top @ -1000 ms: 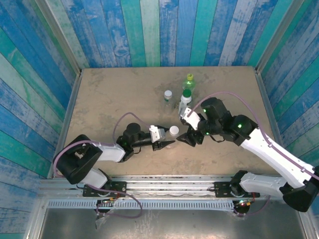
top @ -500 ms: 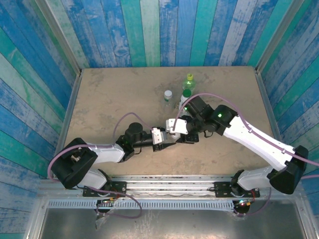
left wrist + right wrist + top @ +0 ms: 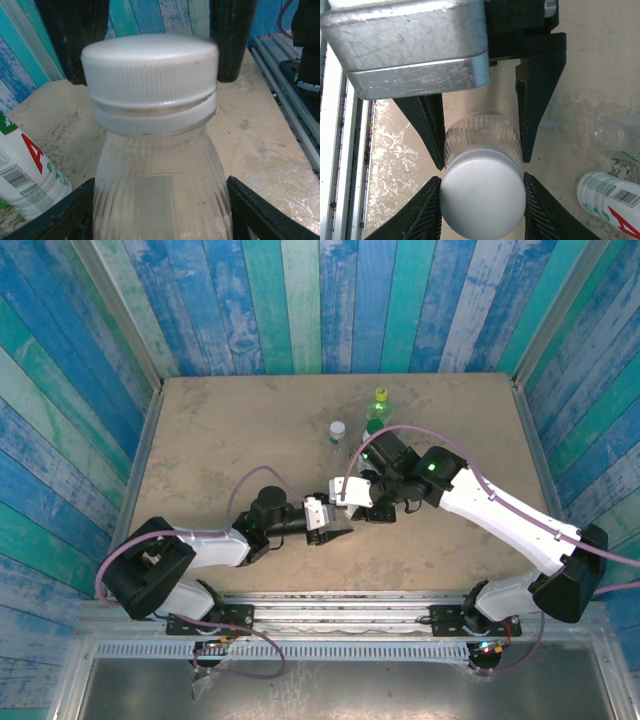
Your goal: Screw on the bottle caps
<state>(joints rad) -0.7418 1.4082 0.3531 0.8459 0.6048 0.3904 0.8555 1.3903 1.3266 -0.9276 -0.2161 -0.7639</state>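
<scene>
Left gripper (image 3: 160, 210) jaws flank the ribbed body of the upright clear bottle (image 3: 160, 165) mid-table (image 3: 230, 430), grip not discernible; right gripper (image 3: 483, 200) clamped on its white cap (image 3: 150, 70); beyond stand the white-labelled bottle (image 3: 607, 197), second clear bottle (image 3: 337, 432) and green bottle (image 3: 379, 400), capped.

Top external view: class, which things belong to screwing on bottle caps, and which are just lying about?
Job: clear bottle, its white cap, white-labelled bottle, green bottle, second clear bottle.
Just there: metal rail, plank walls.
</scene>
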